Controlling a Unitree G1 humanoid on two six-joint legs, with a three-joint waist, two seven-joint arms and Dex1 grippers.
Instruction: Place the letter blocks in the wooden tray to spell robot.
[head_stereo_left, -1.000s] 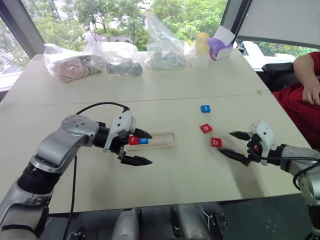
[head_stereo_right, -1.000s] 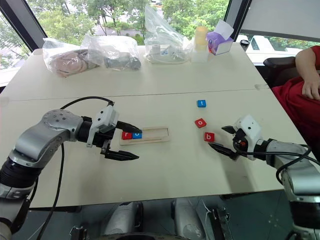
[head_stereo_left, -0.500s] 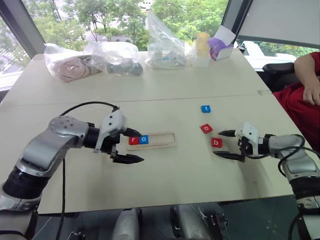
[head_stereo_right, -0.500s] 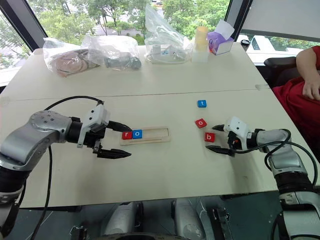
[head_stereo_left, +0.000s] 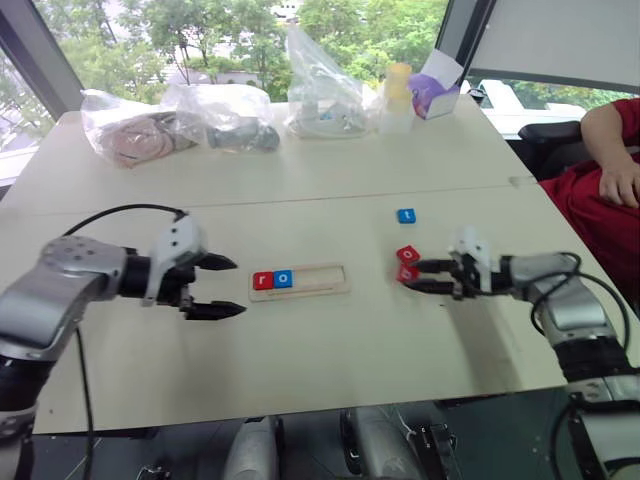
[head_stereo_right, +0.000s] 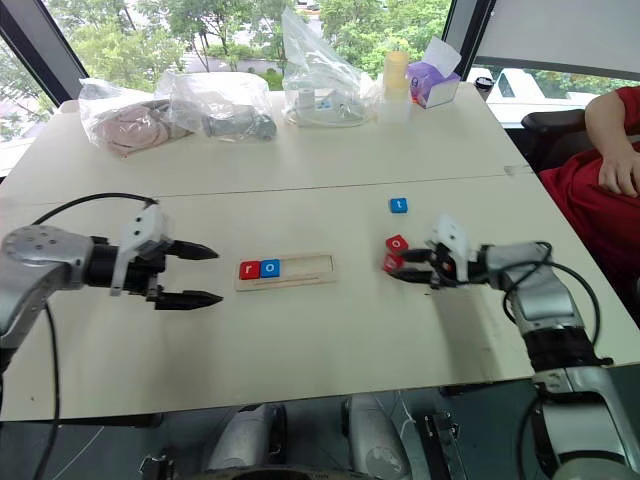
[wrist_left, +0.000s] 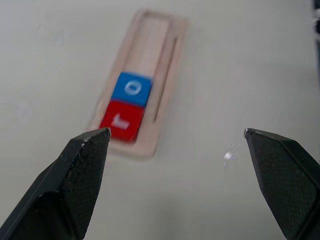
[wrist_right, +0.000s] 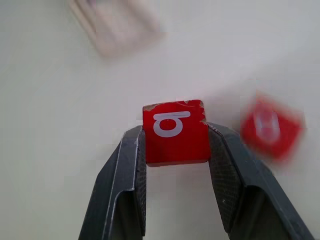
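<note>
Between textured gripper (wrist_right: 175, 145) pads, square red block (wrist_right: 175, 132)

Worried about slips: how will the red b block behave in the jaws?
The red b block looks rigid and flat-sided, so it probably sits squarely. Small, so likely light. Its glossy-looking faces might slip, though the textured fingers should help.

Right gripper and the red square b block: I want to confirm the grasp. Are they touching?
Touching. The right wrist view shows the right gripper with both black fingers pressed against opposite sides of the red square b block.
</note>
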